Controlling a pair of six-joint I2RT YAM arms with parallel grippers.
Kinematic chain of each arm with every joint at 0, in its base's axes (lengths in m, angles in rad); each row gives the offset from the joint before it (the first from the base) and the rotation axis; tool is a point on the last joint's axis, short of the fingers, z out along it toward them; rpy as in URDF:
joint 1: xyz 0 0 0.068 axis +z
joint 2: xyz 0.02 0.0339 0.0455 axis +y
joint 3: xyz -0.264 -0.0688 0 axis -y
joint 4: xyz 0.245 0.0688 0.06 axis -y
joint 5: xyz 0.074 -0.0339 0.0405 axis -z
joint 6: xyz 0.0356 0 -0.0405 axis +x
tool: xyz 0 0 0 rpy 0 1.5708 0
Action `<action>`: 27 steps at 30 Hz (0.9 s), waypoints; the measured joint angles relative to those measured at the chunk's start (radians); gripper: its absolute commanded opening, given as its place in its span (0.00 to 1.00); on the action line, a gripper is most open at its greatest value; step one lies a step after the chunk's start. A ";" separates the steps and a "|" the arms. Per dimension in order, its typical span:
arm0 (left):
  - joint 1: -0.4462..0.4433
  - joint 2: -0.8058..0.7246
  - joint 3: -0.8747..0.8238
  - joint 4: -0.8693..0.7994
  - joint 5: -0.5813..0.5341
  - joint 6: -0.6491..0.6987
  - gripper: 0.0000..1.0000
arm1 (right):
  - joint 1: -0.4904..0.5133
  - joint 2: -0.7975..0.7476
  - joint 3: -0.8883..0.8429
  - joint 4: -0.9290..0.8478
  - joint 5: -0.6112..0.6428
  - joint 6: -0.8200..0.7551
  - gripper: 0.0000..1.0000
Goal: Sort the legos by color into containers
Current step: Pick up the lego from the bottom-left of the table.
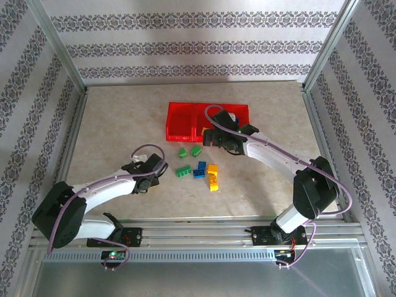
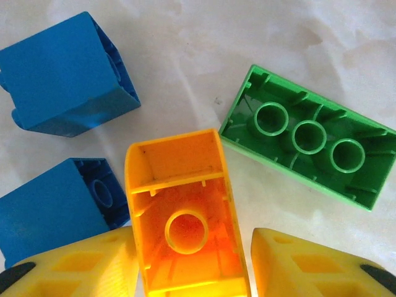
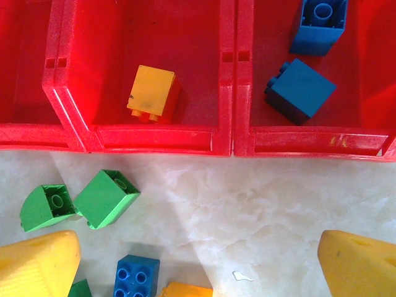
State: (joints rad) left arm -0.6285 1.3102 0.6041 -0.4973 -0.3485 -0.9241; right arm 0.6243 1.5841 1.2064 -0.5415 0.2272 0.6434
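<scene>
While left claw [image 2: 192, 253] straddles orange brick [image 2: 179, 185], right claw [image 3: 198, 247] spread wide, empty

Top view: table [image 1: 124, 124] holds 3 green bricks [image 1: 183, 151], 2 blue bricks [image 1: 202, 166] and 2 yellow-orange bricks [image 1: 213, 169], all loose at frame centre. Red tray [image 1: 179, 117]: 1, with 3 compartments. Right wrist view: tray contains 1 orange brick [image 3: 151, 93], upper left of centre, and 2 blue bricks [image 3: 301, 91], upper right.
</scene>
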 measured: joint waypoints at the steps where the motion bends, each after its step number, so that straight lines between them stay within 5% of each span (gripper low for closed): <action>1: 0.000 0.008 0.003 0.002 -0.001 0.001 0.45 | 0.000 0.000 0.000 0.000 0.000 0.002 0.98; 6: 0.002 0.031 0.017 0.011 -0.005 0.013 0.33 | 0.000 0.000 0.000 0.000 0.000 0.007 0.98; 18: 0.002 -0.064 0.045 -0.037 0.004 0.046 0.27 | 0.016 -0.067 -0.077 -0.049 0.032 0.071 0.98; 27: 0.002 -0.078 0.182 -0.003 0.071 0.187 0.25 | 0.072 -0.261 -0.233 -0.127 0.086 0.175 0.98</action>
State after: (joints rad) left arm -0.6266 1.2320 0.7864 -0.5003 -0.2771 -0.7368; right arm 0.6964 1.3235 0.9733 -0.6682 0.3134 0.8188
